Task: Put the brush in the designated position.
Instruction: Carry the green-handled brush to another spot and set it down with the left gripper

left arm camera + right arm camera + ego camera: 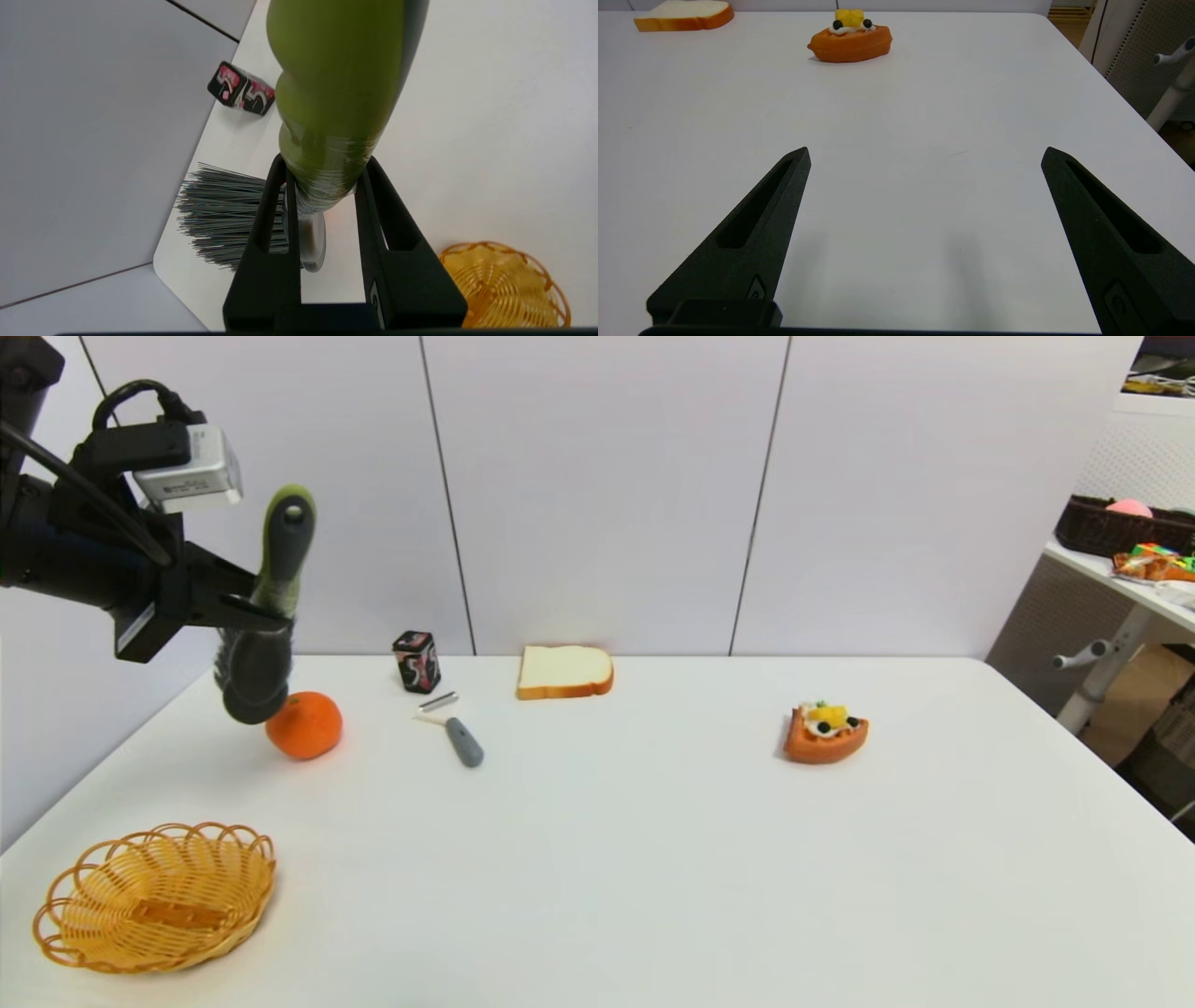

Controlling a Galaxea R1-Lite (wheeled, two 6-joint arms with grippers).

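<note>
The brush hangs in the air at the table's far left, olive-green handle up and black head down, just above and beside an orange. My left gripper is shut on the lower part of its handle. From the left wrist, the green handle of the brush fills the space between the two black fingers, with grey bristles fanning out beside them. My right gripper is parked out of the head view, low over bare table at the right, open and holding nothing.
An orange, a small black tin, a grey-handled peeler, a bread slice and a fruit waffle lie on the table. A wicker basket sits at the front left.
</note>
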